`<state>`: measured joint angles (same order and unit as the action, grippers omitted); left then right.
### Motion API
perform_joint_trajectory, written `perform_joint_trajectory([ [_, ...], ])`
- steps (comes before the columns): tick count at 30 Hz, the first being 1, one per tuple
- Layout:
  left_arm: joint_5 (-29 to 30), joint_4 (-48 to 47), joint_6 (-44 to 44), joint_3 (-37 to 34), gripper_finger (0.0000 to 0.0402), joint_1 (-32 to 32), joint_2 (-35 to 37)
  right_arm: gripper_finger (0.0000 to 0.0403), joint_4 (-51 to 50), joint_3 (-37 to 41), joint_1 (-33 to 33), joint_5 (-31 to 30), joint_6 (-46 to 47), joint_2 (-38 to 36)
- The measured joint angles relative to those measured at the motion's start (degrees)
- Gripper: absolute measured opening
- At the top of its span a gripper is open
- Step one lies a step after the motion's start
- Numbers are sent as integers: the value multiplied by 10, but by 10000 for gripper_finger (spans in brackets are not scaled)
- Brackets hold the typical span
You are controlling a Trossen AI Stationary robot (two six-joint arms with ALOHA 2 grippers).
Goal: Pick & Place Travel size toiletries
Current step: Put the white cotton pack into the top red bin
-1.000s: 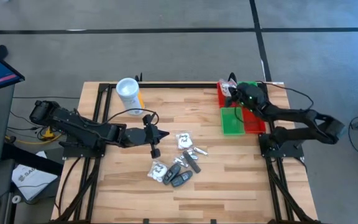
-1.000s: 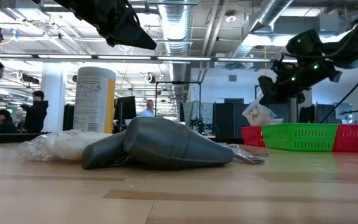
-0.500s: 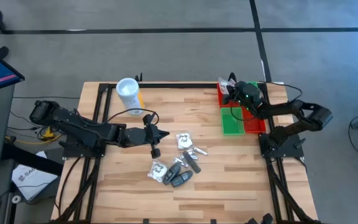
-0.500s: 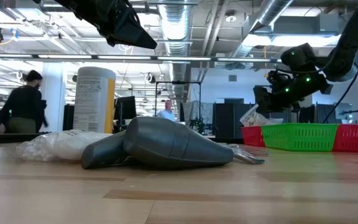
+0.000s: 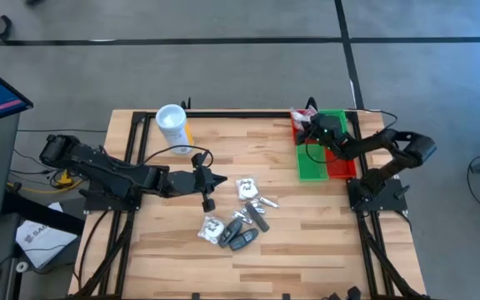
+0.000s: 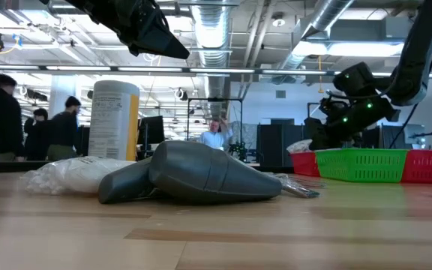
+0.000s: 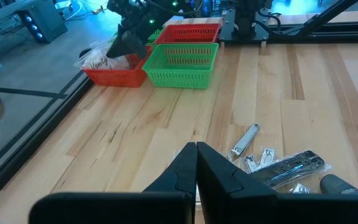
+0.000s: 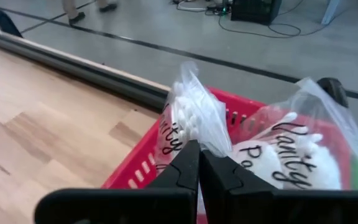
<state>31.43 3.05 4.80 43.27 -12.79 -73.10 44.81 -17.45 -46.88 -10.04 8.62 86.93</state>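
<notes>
The travel size toiletries (image 5: 240, 221) lie in a loose pile at the table's middle: white clear-wrapped packets (image 5: 247, 188) and dark little tubes (image 5: 242, 238), flat on the wood. My left gripper (image 5: 216, 179) hangs shut above the table, left of the pile and touching nothing. At the far right, my right gripper (image 5: 307, 130) is shut on a clear-wrapped packet (image 8: 188, 118) over a red bin (image 8: 135, 168). A second packet (image 8: 291, 155) lies in that bin. My right gripper pinches the packet's clear wrap by a lower edge (image 8: 194, 138) between its two fingers. The fingers slant down from the table's right side. The packet stands ahead of the fingertips, inside the red bin's rim, beside the other packet; whether it rests on the bin's floor is hidden.
A green bin (image 5: 311, 163) and another red bin (image 5: 341, 165) stand next to the red one. A white canister with a yellow label (image 5: 173, 123) stands at the far left. Bare wood lies between the pile and the bins. People move in the room behind.
My right gripper has sunk toward the red bin, still shut on the packet. The packet hung above the bin's rim a second ago and now sits down at rim height.
</notes>
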Motion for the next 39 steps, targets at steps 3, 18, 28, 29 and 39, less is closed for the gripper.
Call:
perform_joint_trajectory([
  [3,0,0,0,0,0,0,0,0,-13,0,4,-1,0,-8],
  [18,0,0,2,0,0,0,0,51,-47,0,3,-38,0,-23],
  [28,0,0,2,0,0,0,0,118,-62,0,7,-56,0,-23],
  [29,0,0,2,0,0,0,0,118,-65,0,8,-58,0,-26],
  [39,0,0,2,0,0,0,0,99,-201,0,11,-85,-9,-144],
])
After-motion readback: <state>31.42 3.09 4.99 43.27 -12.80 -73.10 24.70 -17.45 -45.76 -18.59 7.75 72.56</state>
